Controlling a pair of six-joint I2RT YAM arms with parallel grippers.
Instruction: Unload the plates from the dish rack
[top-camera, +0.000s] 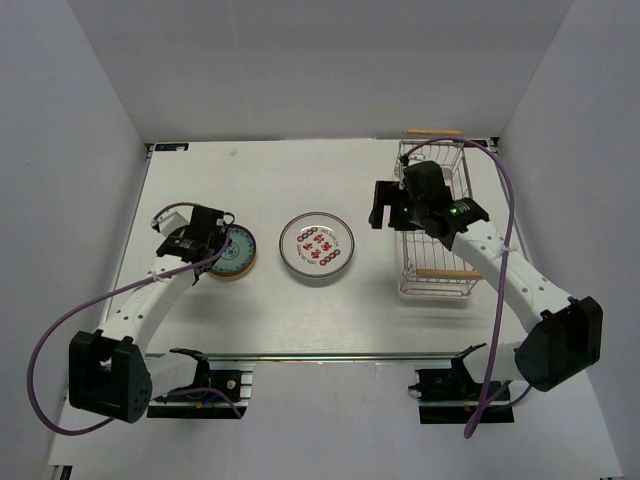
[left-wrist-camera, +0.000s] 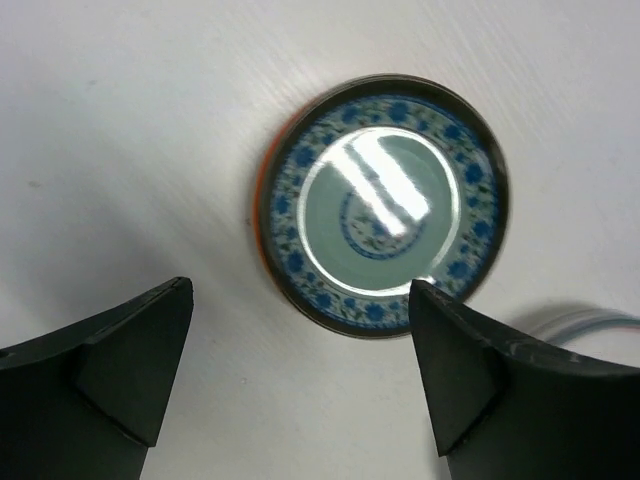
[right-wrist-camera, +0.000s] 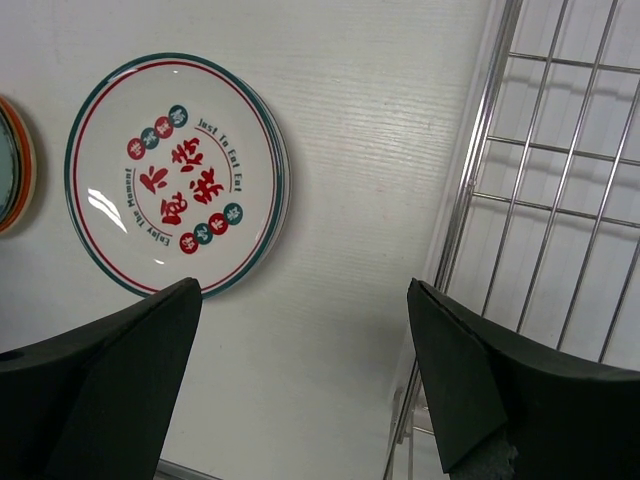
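Observation:
A dark teal plate with a blue flower rim (top-camera: 234, 250) lies on the table at the left, on top of an orange-red plate whose edge shows (left-wrist-camera: 262, 200). My left gripper (top-camera: 212, 243) hovers over its left side, open and empty (left-wrist-camera: 300, 385). A white plate with a green-red rim ring and red marks (top-camera: 316, 245) lies mid-table; a second rim shows under it (right-wrist-camera: 284, 180). The chrome wire dish rack (top-camera: 436, 225) stands at the right and no plate shows in it. My right gripper (top-camera: 383, 208) is open and empty (right-wrist-camera: 305, 385) between the white plate and the rack.
The rack's wooden handles sit at its far end (top-camera: 433, 132) and near end (top-camera: 440, 272). Its wire side (right-wrist-camera: 470, 200) runs just right of my right gripper. White walls enclose the table on three sides.

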